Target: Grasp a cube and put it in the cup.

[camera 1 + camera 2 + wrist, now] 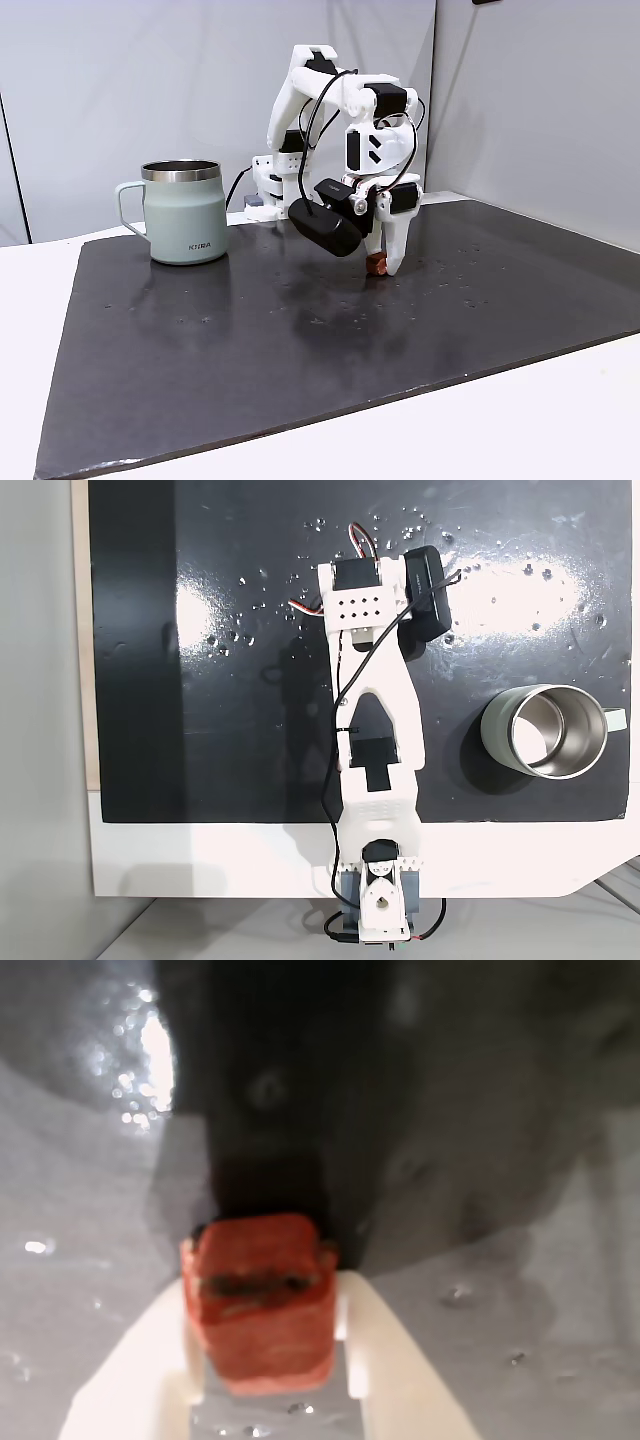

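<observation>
Reddish-brown cube [260, 1300] clamped between the white jaws of the gripper [384, 268], low over the dark tabletop [300, 340], contact with the surface impossible to tell. Grasp apparently made. Left to do: lift, carry across to the sage-green cup [184, 212] standing well apart, release inside.

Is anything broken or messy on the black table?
A little. The small reddish-brown cube held in the pincer has a dark gouge across its face in the wrist view, and shiny droplets speckle the black mat near the arm. The pale green mug stands upright and looks fine.
</observation>
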You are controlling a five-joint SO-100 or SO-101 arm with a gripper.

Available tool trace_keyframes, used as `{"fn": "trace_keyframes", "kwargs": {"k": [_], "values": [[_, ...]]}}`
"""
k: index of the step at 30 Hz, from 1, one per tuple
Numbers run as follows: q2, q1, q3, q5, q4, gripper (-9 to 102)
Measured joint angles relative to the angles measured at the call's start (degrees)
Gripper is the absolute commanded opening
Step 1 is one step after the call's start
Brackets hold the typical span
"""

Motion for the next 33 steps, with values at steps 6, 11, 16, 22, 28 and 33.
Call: {"fn": "trace_keyframes", "kwargs": {"k": [6, 11, 16, 22, 28, 33], "values": [[4.13, 0.18, 0.00, 0.97, 2.81, 5], [12.04, 0.26, 0.00, 2.20, 6.59, 5], [21.09, 1.49, 0.00, 3.16, 10.02, 4], [32.52, 5.45, 0.00, 4.22, 11.43, 4], [38.14, 8.35, 0.00, 4.04, 12.74, 4], [38.41, 10.99, -1.05, 4.04, 15.56, 3]]}}
